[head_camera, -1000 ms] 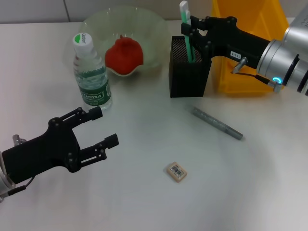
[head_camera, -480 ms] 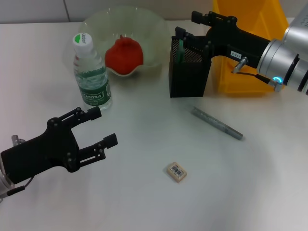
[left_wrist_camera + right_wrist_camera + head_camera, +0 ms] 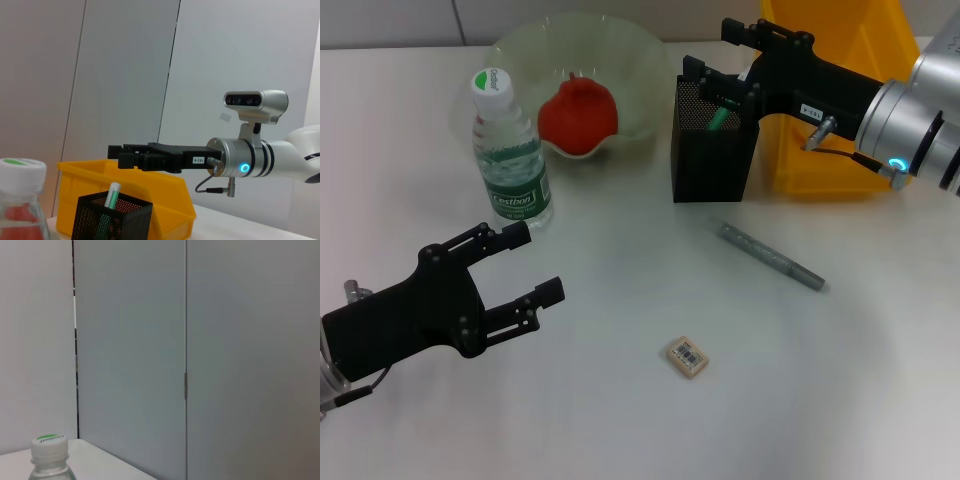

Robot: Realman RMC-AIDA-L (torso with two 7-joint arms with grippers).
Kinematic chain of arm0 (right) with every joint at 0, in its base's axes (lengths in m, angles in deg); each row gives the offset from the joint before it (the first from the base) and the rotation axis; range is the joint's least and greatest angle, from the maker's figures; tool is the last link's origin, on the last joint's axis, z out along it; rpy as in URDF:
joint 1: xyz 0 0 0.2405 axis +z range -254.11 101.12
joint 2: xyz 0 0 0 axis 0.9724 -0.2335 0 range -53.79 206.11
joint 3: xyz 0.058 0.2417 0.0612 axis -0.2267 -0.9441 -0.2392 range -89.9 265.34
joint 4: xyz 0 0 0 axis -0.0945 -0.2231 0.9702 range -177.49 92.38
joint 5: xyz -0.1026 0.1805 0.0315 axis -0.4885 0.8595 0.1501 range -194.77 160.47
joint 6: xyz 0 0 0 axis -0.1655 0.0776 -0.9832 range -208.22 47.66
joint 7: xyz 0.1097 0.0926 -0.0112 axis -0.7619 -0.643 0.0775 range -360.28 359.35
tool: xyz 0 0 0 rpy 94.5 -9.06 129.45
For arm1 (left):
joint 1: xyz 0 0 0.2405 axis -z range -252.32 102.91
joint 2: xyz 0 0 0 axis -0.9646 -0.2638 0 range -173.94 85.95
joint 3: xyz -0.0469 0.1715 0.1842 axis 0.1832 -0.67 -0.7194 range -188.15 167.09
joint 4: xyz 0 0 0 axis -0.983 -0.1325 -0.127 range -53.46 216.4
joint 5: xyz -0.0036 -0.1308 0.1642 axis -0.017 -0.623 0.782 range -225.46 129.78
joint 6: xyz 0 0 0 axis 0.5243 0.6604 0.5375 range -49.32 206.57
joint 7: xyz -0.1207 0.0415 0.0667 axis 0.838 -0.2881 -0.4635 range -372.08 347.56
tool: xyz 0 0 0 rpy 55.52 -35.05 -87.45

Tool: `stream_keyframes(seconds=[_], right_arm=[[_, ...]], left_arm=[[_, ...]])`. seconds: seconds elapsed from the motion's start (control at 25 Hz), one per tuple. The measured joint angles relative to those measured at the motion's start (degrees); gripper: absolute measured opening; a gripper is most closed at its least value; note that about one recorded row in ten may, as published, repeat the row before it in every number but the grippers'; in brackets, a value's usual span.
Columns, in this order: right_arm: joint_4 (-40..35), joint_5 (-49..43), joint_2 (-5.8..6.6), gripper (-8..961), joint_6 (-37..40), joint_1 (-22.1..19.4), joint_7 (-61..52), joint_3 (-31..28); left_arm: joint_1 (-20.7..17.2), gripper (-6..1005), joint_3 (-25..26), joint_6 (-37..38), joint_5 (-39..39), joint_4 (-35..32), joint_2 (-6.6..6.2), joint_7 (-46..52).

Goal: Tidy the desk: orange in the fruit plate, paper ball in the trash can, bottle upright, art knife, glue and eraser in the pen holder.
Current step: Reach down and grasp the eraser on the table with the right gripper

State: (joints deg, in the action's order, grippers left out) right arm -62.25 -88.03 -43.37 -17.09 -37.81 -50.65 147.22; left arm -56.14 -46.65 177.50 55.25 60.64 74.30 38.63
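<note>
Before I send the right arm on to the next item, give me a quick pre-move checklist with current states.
1. Green-and-white item inside the pen holder: ok, leaning against the mesh.
2. Right gripper released: ok, jaws open above the holder.
3. Bottle upright: ok.
4. Orange in the fruit plate: ok.
5. Grey pen-shaped item and eraser put away: not ok, both lie on the table.
6. Left gripper out of the way: ok, open, empty, over the left side of the table.
</note>
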Motion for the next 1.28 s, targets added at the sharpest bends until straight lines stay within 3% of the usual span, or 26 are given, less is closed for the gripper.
stream_keyframes(seconds=[1.28], right_arm=[[-0.5, 0.1, -0.09, 811, 0.9, 0.0, 0.9, -0.4]], left_arm=[[0.3, 785, 0.0, 0.1, 0.0, 0.0, -0.08, 0.1]])
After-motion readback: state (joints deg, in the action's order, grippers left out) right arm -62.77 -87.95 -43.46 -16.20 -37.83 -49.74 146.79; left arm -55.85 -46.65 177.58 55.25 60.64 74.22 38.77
